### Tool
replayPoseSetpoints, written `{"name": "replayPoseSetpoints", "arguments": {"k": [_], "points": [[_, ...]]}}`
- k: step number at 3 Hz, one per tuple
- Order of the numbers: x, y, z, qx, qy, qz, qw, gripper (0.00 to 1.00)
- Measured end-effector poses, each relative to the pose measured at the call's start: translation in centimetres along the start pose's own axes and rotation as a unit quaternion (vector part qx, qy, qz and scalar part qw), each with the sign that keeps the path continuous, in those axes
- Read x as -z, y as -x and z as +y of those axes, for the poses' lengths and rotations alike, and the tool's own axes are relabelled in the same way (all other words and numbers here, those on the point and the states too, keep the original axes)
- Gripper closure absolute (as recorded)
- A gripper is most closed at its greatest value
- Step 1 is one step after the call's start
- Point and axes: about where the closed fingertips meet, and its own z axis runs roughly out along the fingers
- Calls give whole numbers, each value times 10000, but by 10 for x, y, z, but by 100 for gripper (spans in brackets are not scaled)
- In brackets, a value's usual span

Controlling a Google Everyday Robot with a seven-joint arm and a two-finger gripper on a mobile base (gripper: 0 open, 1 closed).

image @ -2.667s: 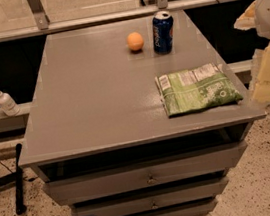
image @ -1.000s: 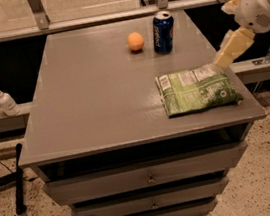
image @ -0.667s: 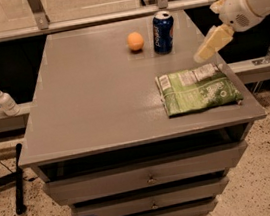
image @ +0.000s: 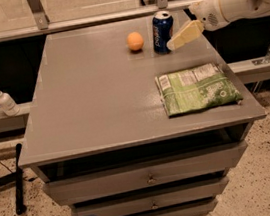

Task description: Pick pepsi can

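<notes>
Camera view: dark blue cylindrical pepsi can (image: 162,31), probably light, slick and dentable, suits a mid-wall grasp; cream end effector (image: 183,34) just beside it, aperture cannot be told.

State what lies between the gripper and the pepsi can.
Nothing: in the camera view, the gripper overlaps the pepsi can at its right side, no gap showing.
</notes>
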Motion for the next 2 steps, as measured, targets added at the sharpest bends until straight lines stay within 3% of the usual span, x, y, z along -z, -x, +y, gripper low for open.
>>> {"name": "replayPoseSetpoints", "arguments": {"k": [1,2], "points": [[-29,15,-3,-301,178,-562,9978,0],[-48,23,-1,-507,307,-886,9943,18]]}}
